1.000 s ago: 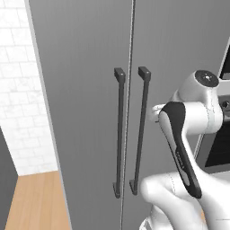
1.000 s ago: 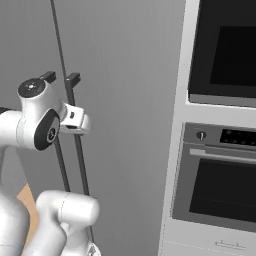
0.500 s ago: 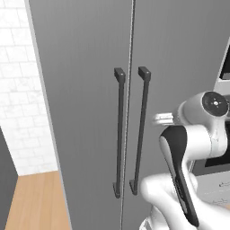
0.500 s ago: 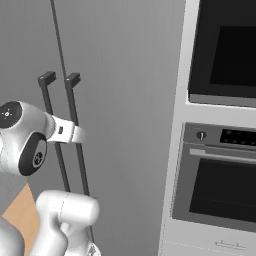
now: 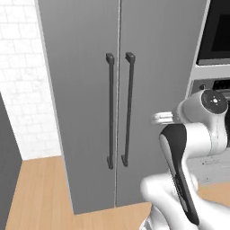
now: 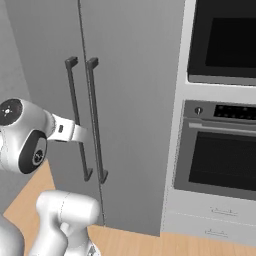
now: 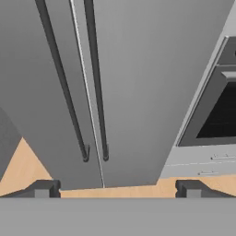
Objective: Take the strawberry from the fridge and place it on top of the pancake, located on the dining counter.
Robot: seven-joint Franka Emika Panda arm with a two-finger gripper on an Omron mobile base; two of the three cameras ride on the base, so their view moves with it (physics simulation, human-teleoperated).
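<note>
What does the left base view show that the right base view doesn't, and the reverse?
Left base view alone: a white tiled wall left of the fridge. Right base view alone: the full oven stack, upper oven over a lower oven, with drawers below. Shared: the shut fridge doors, their two dark bar handles, the wood floor and the white arm.

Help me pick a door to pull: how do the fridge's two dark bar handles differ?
The left dark bar handle sits on the left door; the right dark bar handle is on the right door, nearer the built-in ovens. Both are vertical, equally long, on the shut grey fridge.
</note>
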